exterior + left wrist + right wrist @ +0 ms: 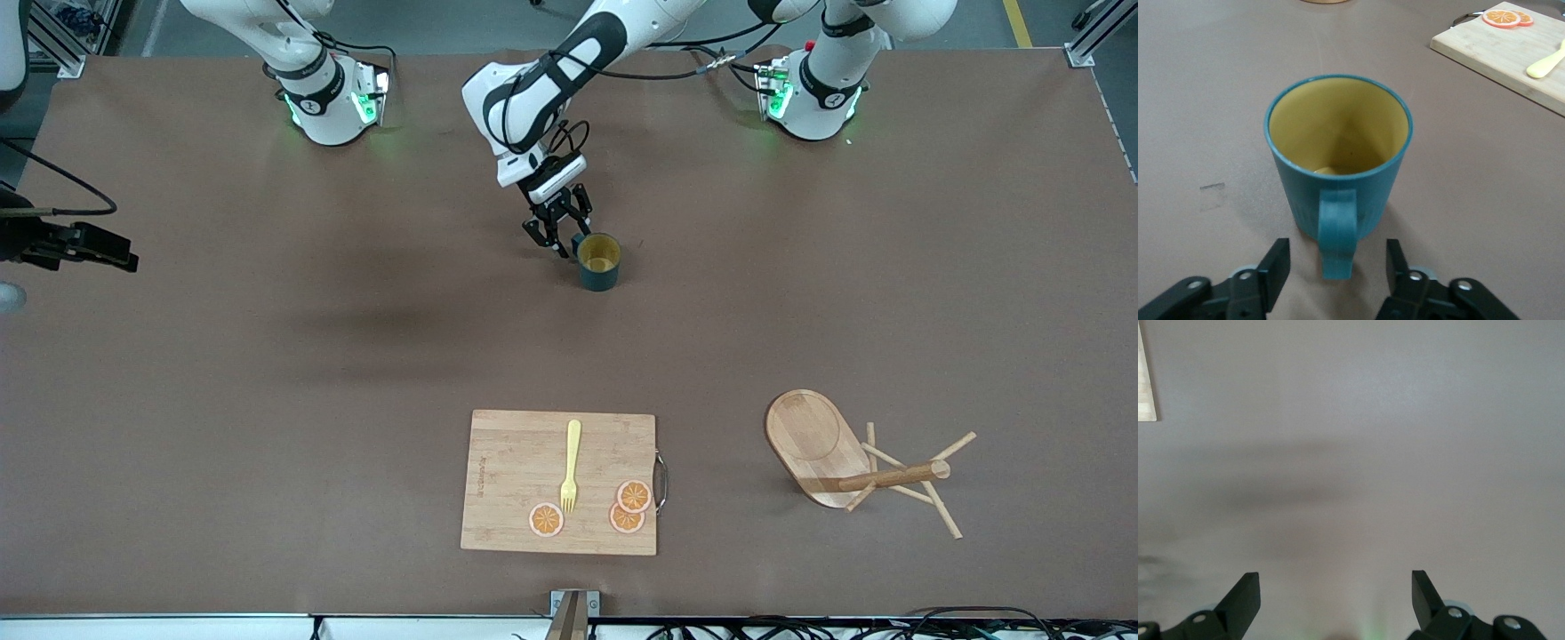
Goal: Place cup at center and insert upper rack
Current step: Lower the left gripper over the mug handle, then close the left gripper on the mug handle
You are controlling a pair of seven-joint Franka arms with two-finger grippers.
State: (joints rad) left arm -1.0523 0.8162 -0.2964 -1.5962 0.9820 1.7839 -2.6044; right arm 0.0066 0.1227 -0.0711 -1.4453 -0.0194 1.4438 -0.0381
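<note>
The cup (599,261), dark teal with a yellow inside, stands upright on the table near the middle, toward the robots' bases. My left gripper (556,242) is low beside it, open. In the left wrist view the cup (1338,143) turns its handle (1337,233) toward the left gripper (1337,252), and the handle's end lies between the open fingers without touching them. The upper rack (831,449), a light wooden mug tree, lies on its side toward the left arm's end, nearer the front camera. My right gripper (1335,592) is open and empty over bare table.
A bamboo cutting board (511,484) lies near the front edge with a yellow fork (570,464) and three orange slices (627,507) on it. Its corner shows in the left wrist view (1485,57). The right arm's dark hand (89,244) hangs at the right arm's end.
</note>
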